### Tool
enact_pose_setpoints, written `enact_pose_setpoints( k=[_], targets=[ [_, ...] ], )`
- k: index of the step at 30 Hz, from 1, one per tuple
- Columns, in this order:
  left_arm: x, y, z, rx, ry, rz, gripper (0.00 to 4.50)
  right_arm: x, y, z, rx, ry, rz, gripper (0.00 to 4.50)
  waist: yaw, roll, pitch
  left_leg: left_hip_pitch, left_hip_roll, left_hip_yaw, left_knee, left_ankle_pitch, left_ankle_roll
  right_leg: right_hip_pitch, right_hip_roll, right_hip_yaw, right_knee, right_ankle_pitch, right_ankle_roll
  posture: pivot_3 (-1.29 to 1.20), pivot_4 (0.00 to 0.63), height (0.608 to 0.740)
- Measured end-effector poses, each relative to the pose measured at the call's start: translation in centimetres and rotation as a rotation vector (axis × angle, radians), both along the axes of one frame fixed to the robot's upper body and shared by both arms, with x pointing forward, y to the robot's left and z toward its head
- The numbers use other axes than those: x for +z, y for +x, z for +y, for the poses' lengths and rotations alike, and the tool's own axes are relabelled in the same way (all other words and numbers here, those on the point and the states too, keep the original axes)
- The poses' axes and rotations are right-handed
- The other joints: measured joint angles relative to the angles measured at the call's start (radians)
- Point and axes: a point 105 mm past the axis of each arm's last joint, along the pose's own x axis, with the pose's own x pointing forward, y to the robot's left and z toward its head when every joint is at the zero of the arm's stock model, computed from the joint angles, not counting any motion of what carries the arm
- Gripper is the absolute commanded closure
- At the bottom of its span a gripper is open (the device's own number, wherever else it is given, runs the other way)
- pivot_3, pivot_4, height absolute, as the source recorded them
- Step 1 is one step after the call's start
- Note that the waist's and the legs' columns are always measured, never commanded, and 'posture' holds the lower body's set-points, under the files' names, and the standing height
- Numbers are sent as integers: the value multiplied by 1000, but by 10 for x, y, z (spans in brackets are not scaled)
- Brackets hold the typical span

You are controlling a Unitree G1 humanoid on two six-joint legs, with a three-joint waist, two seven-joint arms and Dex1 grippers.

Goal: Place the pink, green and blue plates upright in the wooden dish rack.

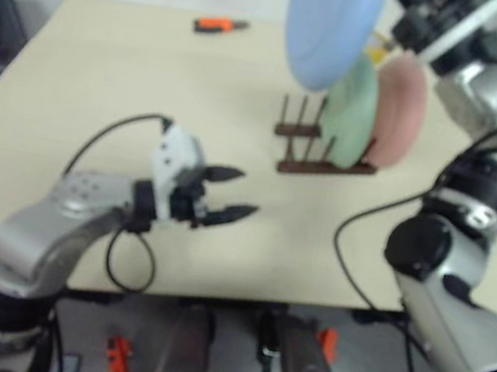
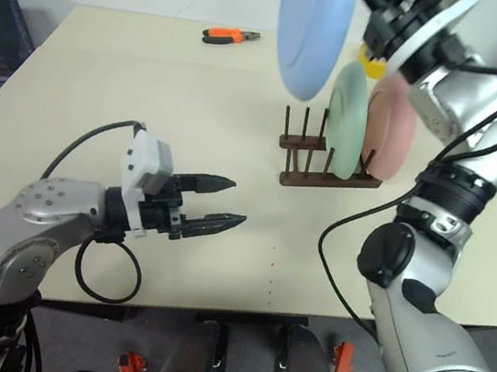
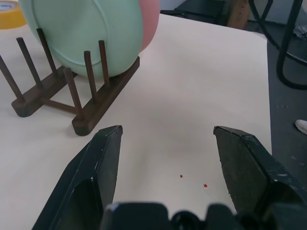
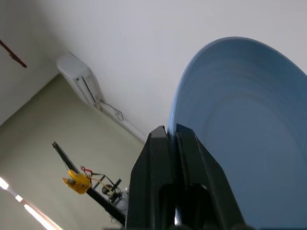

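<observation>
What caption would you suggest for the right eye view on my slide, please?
Right claw holds the blue plate above the wooden dish rack, green plate and pink plate already upright.

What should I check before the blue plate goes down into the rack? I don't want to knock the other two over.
1. Right gripper pinching the blue plate by its rim: ok.
2. Green plate upright in the rack: ok.
3. Pink plate upright behind the green one: ok.
4. Empty pegs free in front of the green plate: ok.
5. Left gripper open, empty, away from the rack: ok.
6. Blue plate lined up with a free slot: cannot tell.
</observation>
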Motion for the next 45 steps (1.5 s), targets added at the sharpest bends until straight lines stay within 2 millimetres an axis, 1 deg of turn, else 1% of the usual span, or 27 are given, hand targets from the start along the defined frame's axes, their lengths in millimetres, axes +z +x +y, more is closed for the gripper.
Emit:
enact_pose_setpoints(
  k=[5,9,15,19,24,31,40,43,45],
  targets=[
    [-2,-1,0,16,0,2,1149,-28,6,7,-17,-66,75,4475,0,0,0,-1,-1,0,0,0,0,0,0,1,-1,0,0,0,150,740],
    [-3,-3,0,16,0,7,1149,-40,7,10,-34,-100,93,4475,1,0,0,-1,-1,1,0,0,0,0,0,1,-2,0,0,0,150,740],
    [-4,-4,1,20,6,10,1149,-37,2,11,-64,-135,53,4475,2,0,0,-1,0,0,0,0,0,0,0,0,-1,0,0,0,150,740],
    [-4,-4,1,24,10,11,1149,-42,4,9,-84,-139,66,4475,2,0,0,-1,0,0,0,0,0,0,0,0,-2,0,0,0,150,740],
    [-4,-4,2,26,12,10,1149,-39,2,8,-107,-163,37,4475,2,0,0,-1,0,0,-1,0,0,0,0,0,-2,0,0,0,150,740],
    [-4,-4,2,27,14,10,1149,-56,6,7,-126,-188,76,4475,3,0,0,-1,0,0,-1,0,0,0,0,0,-2,0,0,0,150,740],
    [-5,-4,2,25,22,10,1149,-64,8,5,-152,-241,89,4475,3,0,0,-1,0,0,-1,0,0,-1,0,0,-2,0,0,0,150,740],
    [-5,-4,2,23,22,10,1149,-64,10,3,-170,-239,90,3791,3,0,0,-1,0,0,-1,0,0,-1,0,0,-2,0,0,0,150,740],
    [-5,-4,2,22,22,10,1149,-64,11,2,-176,-238,89,3120,3,0,0,-1,0,0,-1,0,0,-1,0,0,-2,0,0,0,150,740]
  ],
)
